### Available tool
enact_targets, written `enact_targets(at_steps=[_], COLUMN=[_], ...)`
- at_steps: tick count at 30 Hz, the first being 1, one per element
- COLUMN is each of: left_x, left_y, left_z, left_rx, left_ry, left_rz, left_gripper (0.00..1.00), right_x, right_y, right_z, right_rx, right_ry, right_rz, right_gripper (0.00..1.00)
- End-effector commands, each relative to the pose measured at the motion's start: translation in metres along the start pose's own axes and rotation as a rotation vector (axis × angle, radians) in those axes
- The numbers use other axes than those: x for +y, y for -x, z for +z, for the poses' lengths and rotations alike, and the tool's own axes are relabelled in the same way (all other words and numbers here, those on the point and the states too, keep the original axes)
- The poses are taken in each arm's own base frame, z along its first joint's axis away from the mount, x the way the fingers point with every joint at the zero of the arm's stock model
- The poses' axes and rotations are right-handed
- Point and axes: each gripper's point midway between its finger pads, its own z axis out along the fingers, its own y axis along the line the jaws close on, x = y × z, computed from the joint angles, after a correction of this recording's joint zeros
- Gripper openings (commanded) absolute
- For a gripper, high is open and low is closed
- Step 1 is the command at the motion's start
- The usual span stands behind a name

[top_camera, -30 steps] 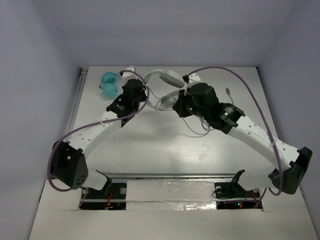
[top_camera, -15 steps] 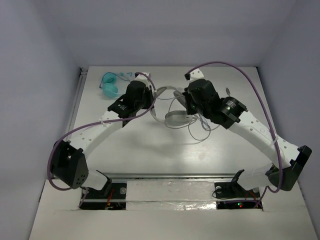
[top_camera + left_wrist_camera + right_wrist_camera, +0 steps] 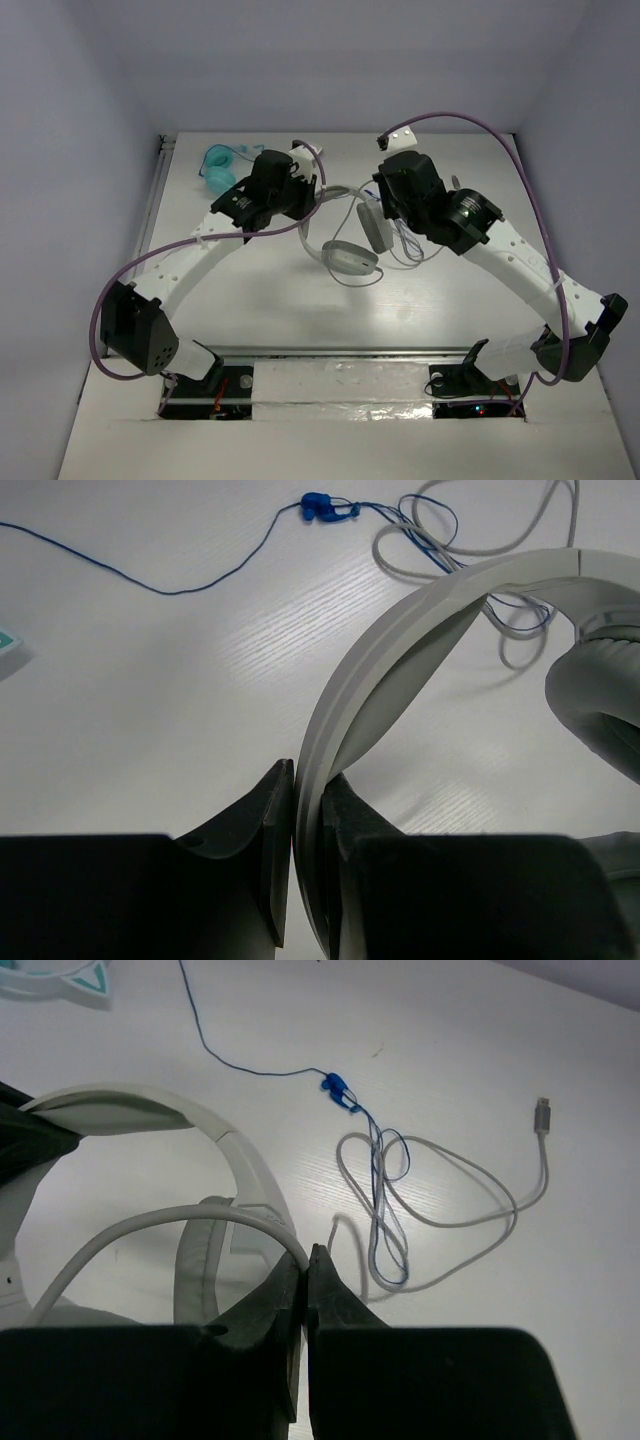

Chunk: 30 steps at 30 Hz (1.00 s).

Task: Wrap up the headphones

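The left gripper's (image 3: 308, 780) jaws are pinched tight on the edge of the white headband (image 3: 420, 610). The band rises from between them and arcs away to the right toward a padded grey earcup (image 3: 600, 700). The right gripper's (image 3: 306, 1260) jaws are closed to a sliver on the thin grey cable (image 3: 180, 1222), which curves out to the left over the earcups.

From above, the headphones (image 3: 350, 262) sit mid-table between the two wrists — headband toward the left arm, the two earcups toward the near side, one just beside the right gripper. Whether the earcups rest on the table (image 3: 250, 310) cannot be told.

Beyond the right gripper, the rest of the grey cable lies in loose loops on the white surface, ending in a metal plug (image 3: 542, 1115). A thin blue cable (image 3: 383, 1210) tangles through those loops — its blue earbuds (image 3: 335, 1087) lying just past them. It runs off toward the teal headphones (image 3: 220, 170) at the far left of the table, beside the left arm.
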Motion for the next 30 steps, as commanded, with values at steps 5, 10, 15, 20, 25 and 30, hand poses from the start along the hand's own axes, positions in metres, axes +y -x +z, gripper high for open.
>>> enact_targets(at_steps=[5, 10, 15, 20, 25, 30], left_x=[-0.008, -0.035, -0.039, -0.042, -0.053, -0.055], left_y=[0.027, 0.037, 0.049, 0.058, 0.068, 0.078], left_z=[-0.017, -0.026, -0.04, -0.05, -0.065, -0.074], left_rx=[-0.076, -0.111, -0.152, -0.186, -0.218, -0.237], left_ry=[-0.03, -0.179, -0.278, -0.329, -0.432, -0.485], left_rz=[0.057, 0.072, 0.038, 0.012, -0.001, -0.046], left_gripper=[0.0, 0.0, 0.0, 0.0, 0.0, 0.0], right_x=[-0.015, -0.002, -0.009, -0.017, -0.01, 0.014], right_y=[0.002, -0.004, -0.01, -0.009, -0.005, 0.008], right_z=[-0.002, 0.009, 0.02, 0.025, 0.028, 0.026], right_rx=[-0.028, -0.035, -0.064, -0.098, -0.183, -0.274], right_ry=[-0.064, -0.024, -0.007, 0.021, 0.152, 0.368], right_rz=[-0.027, -0.021, 0.047, 0.144, 0.248, 0.336], right_gripper=[0.0, 0.01, 0.03, 0.06, 0.11, 0.14])
